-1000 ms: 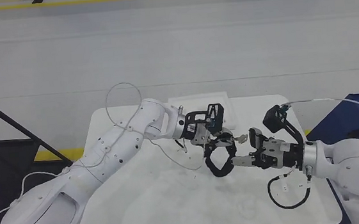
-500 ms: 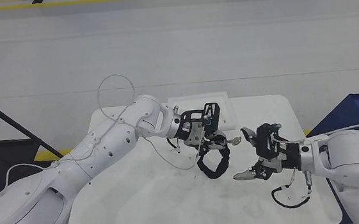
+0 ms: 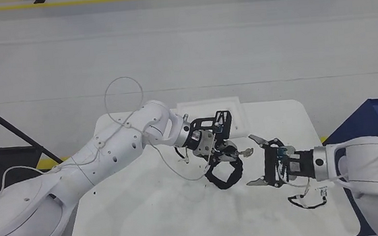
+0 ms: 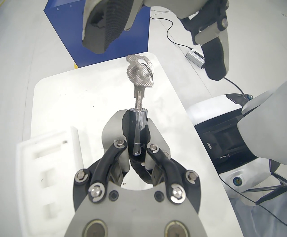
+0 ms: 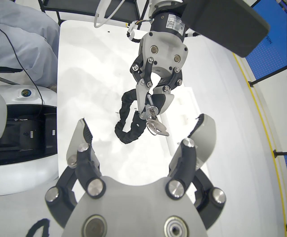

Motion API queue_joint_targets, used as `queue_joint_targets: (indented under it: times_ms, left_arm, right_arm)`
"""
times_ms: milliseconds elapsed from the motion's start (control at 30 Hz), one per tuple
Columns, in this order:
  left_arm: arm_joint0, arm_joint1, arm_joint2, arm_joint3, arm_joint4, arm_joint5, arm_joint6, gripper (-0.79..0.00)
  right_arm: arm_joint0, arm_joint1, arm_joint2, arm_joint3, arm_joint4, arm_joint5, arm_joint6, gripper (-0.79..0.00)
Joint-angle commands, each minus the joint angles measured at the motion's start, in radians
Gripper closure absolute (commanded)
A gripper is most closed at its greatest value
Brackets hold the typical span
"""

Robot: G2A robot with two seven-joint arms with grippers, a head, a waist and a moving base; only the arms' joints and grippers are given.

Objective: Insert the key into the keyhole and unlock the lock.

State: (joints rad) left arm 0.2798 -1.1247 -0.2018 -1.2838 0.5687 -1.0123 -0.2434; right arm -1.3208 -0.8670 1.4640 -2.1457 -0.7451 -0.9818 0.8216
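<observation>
Left fingers (image 4: 111,132) clamp lock cylinder (image 4: 139,124); key (image 4: 140,73) tip hidden in keyhole (image 5: 152,110); right fingers (image 5: 207,132) spread wide.

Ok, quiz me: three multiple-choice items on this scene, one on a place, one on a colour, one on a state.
1. Where is the key? A) lying on the table B) in the lock's keyhole C) in the foam tray
2. What colour is the chain sleeve? A) blue B) yellow C) black
3. The right gripper is: A) open B) shut on the key C) shut on the lock
Answers: 1 B, its blade sits in the cylinder; 2 C, the loop is black; 3 A, its jaws stand wide apart, short of the key.
</observation>
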Motion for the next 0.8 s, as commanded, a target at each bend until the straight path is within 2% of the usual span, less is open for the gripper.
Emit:
queue_joint_targets:
  times_ms: [0, 200, 333, 433, 633, 767]
  left_arm:
    - [-0.003, 0.000, 0.009, 0.000, -0.003, 0.000, 0.008, 0.000]
    - [-0.013, -0.001, 0.032, 0.003, -0.002, 0.000, 0.031, 0.000]
    - [-0.010, -0.001, 0.032, 0.005, 0.007, 0.000, 0.048, 0.000]
    - [-0.007, 0.000, 0.032, 0.005, 0.014, 0.000, 0.058, 0.000]
    - [-0.002, 0.001, 0.032, 0.006, 0.026, 0.000, 0.077, 0.000]
    - [-0.003, 0.000, 0.032, 0.005, 0.041, 0.000, 0.094, 0.000]
  right_arm:
    - [0.001, 0.001, -0.003, -0.005, -0.026, -0.001, -0.013, -0.228]
    - [0.004, 0.003, -0.018, -0.016, -0.110, 0.011, -0.046, -0.194]
    - [0.005, 0.004, -0.025, -0.024, -0.157, 0.027, -0.072, -0.049]
    - [0.003, 0.005, -0.029, -0.025, -0.180, 0.035, -0.086, 0.000]
    - [-0.014, 0.006, -0.032, 0.003, -0.119, 0.098, -0.132, 0.000]
    - [-0.031, 0.009, -0.039, 0.026, 0.001, 0.217, -0.061, 0.000]
